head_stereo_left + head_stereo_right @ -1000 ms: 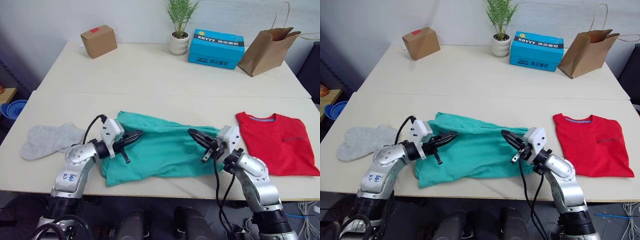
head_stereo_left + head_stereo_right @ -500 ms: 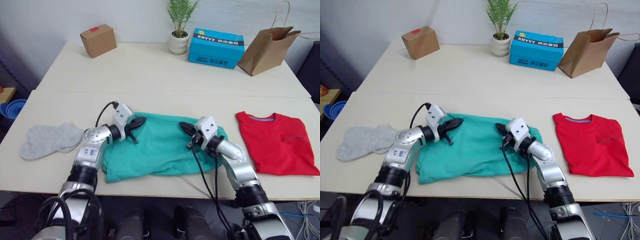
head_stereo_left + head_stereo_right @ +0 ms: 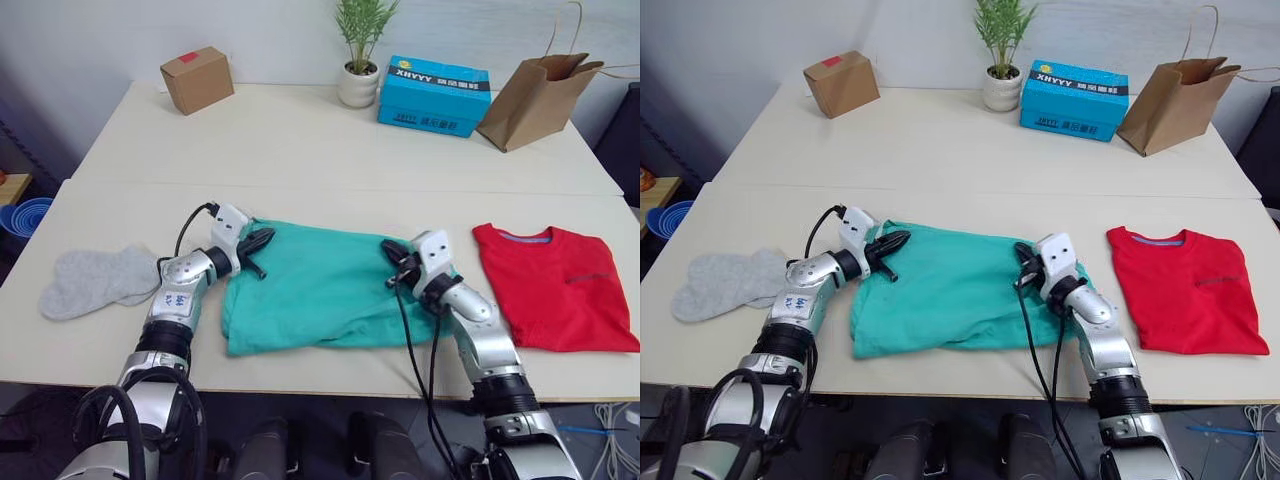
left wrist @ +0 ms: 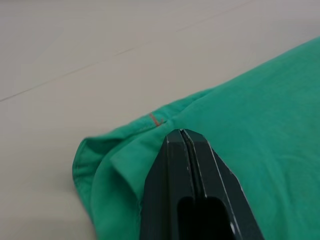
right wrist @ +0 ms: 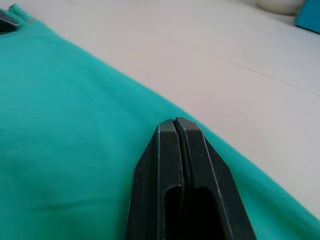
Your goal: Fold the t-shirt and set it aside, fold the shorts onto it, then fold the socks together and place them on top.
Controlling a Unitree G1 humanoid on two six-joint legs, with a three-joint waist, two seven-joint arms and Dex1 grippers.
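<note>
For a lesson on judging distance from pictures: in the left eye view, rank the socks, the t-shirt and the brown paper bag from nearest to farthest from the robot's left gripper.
Measured from the left gripper:
1. The socks, on its left side, near the table's left edge.
2. The t-shirt, across the table on the right.
3. The brown paper bag, at the far right corner.

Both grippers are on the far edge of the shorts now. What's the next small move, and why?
Probably open the right gripper and move it clear. The left gripper and right gripper are shut at the far edge of the shorts, which lie folded flat on the table; the folded t-shirt waits alongside.
</note>
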